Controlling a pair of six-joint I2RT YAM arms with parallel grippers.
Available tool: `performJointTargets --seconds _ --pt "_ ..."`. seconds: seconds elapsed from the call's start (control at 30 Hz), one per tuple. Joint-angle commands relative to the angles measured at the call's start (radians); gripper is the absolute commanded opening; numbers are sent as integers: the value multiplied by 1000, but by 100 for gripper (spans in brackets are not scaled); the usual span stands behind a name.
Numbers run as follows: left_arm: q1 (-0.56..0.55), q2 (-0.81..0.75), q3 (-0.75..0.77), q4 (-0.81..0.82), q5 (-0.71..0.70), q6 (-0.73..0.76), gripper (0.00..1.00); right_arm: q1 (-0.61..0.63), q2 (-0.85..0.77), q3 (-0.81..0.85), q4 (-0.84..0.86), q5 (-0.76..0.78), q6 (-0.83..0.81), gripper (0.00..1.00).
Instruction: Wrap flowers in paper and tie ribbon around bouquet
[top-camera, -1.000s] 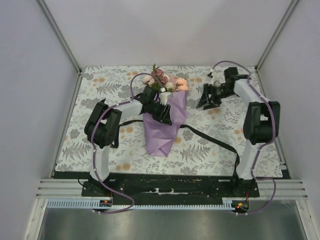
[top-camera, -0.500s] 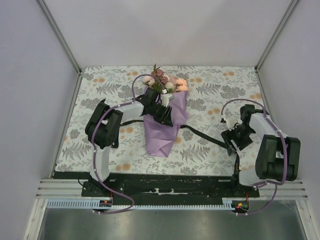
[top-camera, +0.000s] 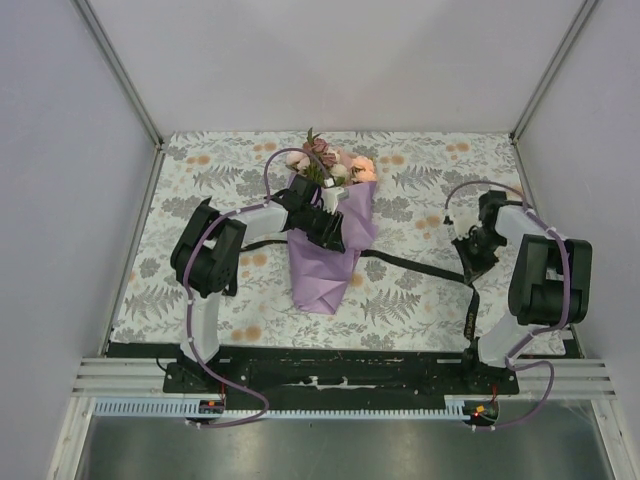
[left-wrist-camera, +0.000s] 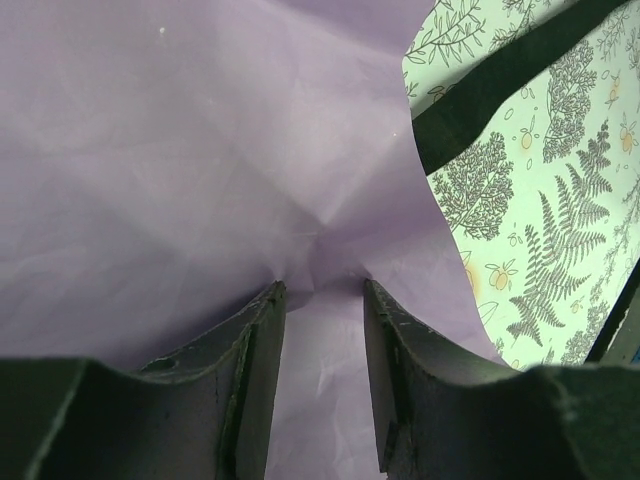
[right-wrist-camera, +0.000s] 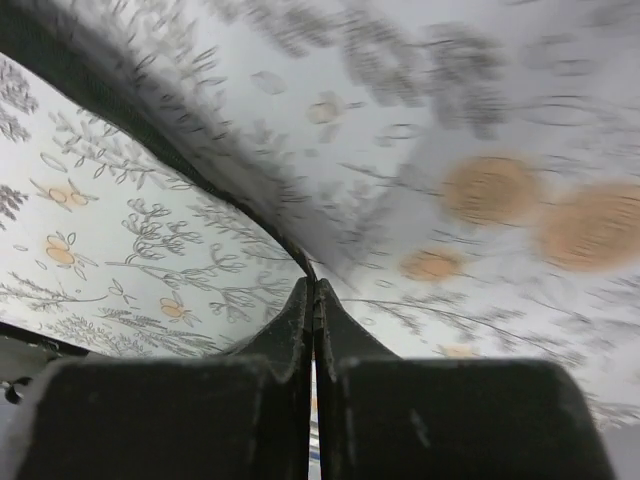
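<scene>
You have one bouquet (top-camera: 325, 250) lying at the middle of the table, its wide end pointing far and its tip pointing near. It is a single sheet of lilac paper (left-wrist-camera: 180, 150), thin, matte and creased, rolled into a cone. One small bunch of flowers (top-camera: 330, 163) sticks out of the far end, with soft pink, peach and mauve blooms and a few green sprigs. You also have one ribbon (top-camera: 410, 263), black, narrow and floppy. It shows to the left of the cone, comes out again on the right and runs across the cloth to your right arm (top-camera: 540, 270), then trails toward the near edge. Your left gripper (left-wrist-camera: 322, 288) rests on the cone just near of the blooms. Its two dark fingers (left-wrist-camera: 255, 380) stand apart and squeeze a ridge of paper, and the creases gather at their tips. Your right gripper (right-wrist-camera: 313, 285) has its fingers pressed together, and the ribbon's edge runs straight into the seam between them, so it looks pinched there. The table wears a pale tablecloth (top-camera: 430, 190) printed flat with grey ferns and orange blossoms. Plain white walls (top-camera: 330, 60) close it in on the left, right and far sides, with silver metal rails (top-camera: 120, 70) at the corners. A black base plate (top-camera: 340, 365) runs along the near edge under both arms.
</scene>
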Motion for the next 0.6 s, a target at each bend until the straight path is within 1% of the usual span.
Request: performJointTargets --seconds 0.0,0.27,0.37,0.47,0.57 --pt "-5 29 12 -52 -26 54 45 -98 -44 173 3 -46 47 0" --pt "-8 52 24 -57 -30 60 43 -223 -6 483 -67 -144 137 0" --pt "-10 60 27 -57 -27 55 43 -250 12 592 -129 -222 142 0" --pt "-16 61 29 -57 -27 57 43 -260 0 707 -230 -437 136 0" --pt "-18 61 27 -57 -29 63 43 -251 -33 786 -268 -710 211 0"
